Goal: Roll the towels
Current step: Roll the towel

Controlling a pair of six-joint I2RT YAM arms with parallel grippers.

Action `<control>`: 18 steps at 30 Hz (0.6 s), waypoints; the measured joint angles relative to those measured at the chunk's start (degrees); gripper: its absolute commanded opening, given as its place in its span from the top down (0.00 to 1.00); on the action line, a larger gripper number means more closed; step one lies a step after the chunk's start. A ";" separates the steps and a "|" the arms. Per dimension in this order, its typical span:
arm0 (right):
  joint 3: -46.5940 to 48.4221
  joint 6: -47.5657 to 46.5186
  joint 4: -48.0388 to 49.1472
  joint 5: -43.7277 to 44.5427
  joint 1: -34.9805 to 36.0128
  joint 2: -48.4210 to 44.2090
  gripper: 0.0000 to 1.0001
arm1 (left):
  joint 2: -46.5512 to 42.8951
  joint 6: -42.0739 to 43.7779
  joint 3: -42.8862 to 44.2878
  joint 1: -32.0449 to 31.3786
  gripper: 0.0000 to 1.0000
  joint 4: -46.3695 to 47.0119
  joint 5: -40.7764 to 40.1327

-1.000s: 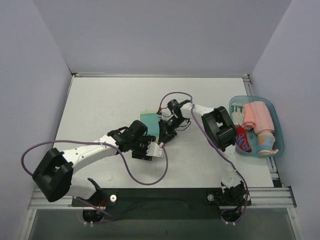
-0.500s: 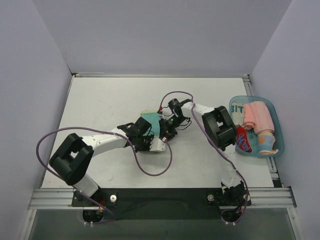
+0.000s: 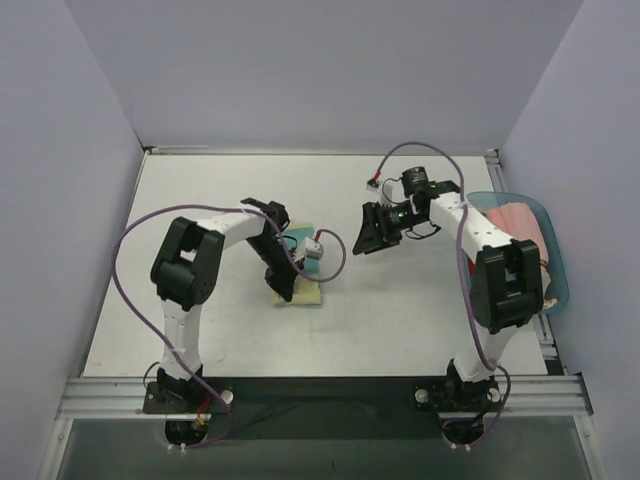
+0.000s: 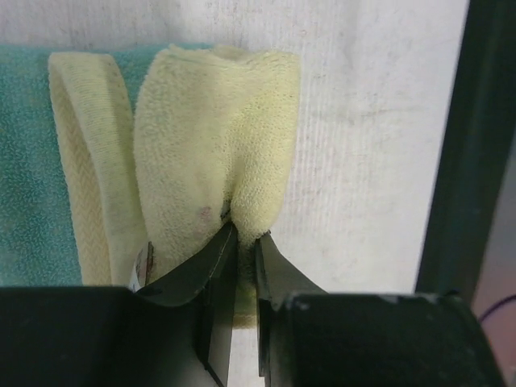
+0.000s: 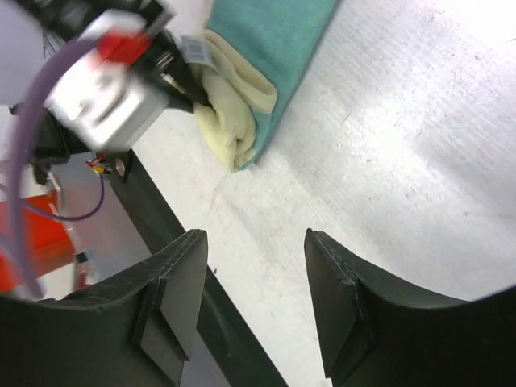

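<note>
Left of table centre: yellow towel lies on the white table, partly doubled over on itself, teal patch showing on top.
Left gripper: down at the towel's edge, jaws drawn almost together on a raised fold of yellow cloth; the fold is pinched between the fingertips.
Towel relative to left gripper: touching; cloth bunches up just ahead of the jaws, the teal part lies flat off to one side, bare table on the other.
Right gripper: jaws apart, nothing between them, only bare table below.
Towel relative to right gripper: well apart; in the right wrist view the rolled yellow edge and teal face sit at the top, beyond the fingers, with the left gripper's body beside them.
Right side of table: light blue tray, largely hidden behind the right arm; a pink cloth shows inside it.
Red towel: cannot make it out.
</note>
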 measured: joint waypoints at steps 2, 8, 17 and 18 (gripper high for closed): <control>-2.21 -2.32 -0.35 0.90 -0.68 -5.64 0.47 | 3.19 0.04 2.54 1.14 0.94 -3.91 2.62; -5.05 -10.62 -2.80 5.70 3.52 -19.52 0.50 | 12.31 -0.04 9.64 3.13 0.93 -14.58 8.07; -5.51 -21.97 -2.56 24.11 32.26 -19.45 0.49 | 21.33 -0.57 15.91 6.21 0.91 -24.17 14.01; -5.62 -22.91 -1.62 26.16 34.75 -18.10 0.49 | 21.81 -0.61 16.37 6.25 0.91 -24.70 14.10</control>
